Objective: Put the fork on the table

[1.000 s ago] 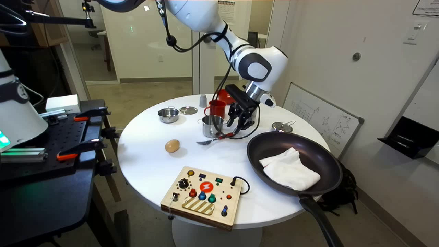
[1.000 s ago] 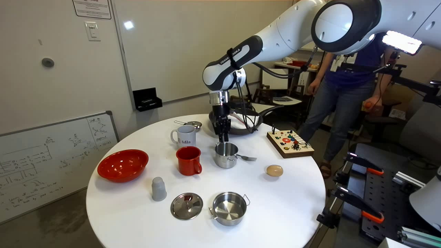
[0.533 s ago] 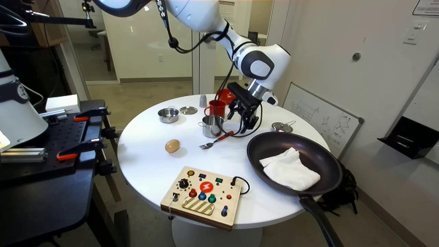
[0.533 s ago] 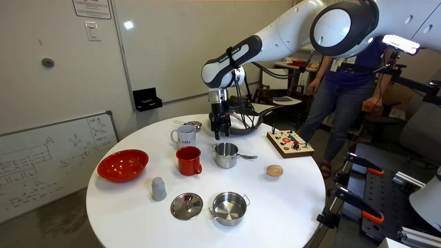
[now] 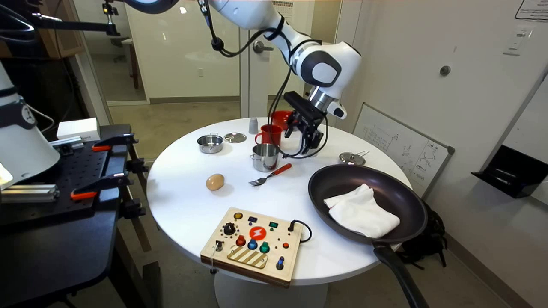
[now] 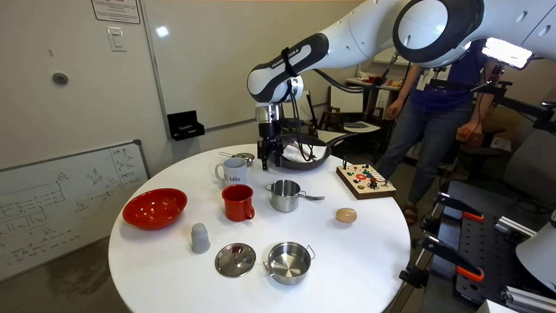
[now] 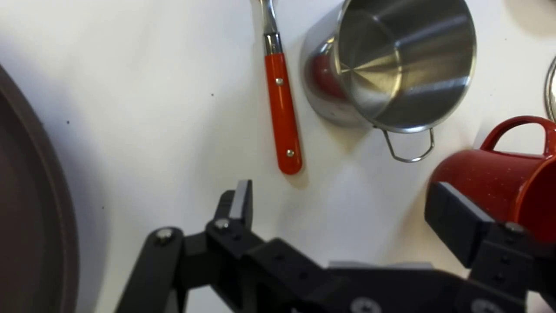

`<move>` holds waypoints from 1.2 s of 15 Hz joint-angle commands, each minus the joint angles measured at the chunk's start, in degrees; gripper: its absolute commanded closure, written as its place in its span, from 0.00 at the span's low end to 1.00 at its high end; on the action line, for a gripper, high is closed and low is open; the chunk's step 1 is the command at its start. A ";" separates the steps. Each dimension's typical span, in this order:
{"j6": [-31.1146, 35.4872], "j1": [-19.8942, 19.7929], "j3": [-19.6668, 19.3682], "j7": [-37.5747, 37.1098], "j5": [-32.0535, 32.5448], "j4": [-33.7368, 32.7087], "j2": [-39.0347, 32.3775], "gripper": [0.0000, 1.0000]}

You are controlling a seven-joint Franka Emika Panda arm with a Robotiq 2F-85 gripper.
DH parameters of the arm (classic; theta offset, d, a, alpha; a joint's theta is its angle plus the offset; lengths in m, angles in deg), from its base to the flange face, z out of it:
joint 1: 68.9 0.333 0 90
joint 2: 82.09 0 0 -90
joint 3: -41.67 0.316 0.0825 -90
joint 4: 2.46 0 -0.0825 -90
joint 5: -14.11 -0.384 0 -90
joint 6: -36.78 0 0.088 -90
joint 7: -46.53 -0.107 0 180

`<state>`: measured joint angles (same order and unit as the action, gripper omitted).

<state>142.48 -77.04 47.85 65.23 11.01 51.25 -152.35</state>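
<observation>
The fork point(image 5: 270, 174), with a red handle and metal tines, lies flat on the white round table point(image 5: 180, 179), just beside the steel cup point(image 5: 265, 157). In an exterior view its tines point(image 6: 315, 198) show while the cup hides the handle. From the wrist, the red handle point(image 7: 283, 113) appears ahead of the fingers, its tines cut off by the picture's upper edge. My gripper point(image 7: 341, 187) stands wide open above the table, nothing between its pads. In an exterior view the gripper point(image 6: 272, 167) hangs behind the cup.
A red mug point(image 6: 238, 202) and a grey mug point(image 6: 234, 171) stand close to the gripper. The black pan point(image 5: 368, 205) with a white cloth is on the other side. An egg point(image 5: 215, 182), a wooden switch box point(image 5: 252, 246) and a red bowl point(image 6: 155, 208) also occupy the table.
A second ago the gripper was at the fork's handle; it has since opened and risen away. The fork settled flat, its tines shifting slightly, and stays on the table.
</observation>
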 commanded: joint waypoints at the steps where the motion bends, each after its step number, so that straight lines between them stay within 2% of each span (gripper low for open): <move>1: 2.66 0.61 0.10 -2.41 -0.41 7.33 5.95 0.00; 10: 20.01 3.52 -0.57 -6.81 -0.59 30.03 20.21 0.00; 13: 24.92 3.14 1.02 -4.83 -1.60 37.81 24.46 0.00; 14: 20.98 3.73 0.07 -5.47 -0.61 29.02 18.89 0.00; 18: 23.22 3.82 0.44 -5.43 -0.70 34.64 22.29 0.00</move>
<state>165.87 -73.72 48.87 59.52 10.85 86.13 -129.98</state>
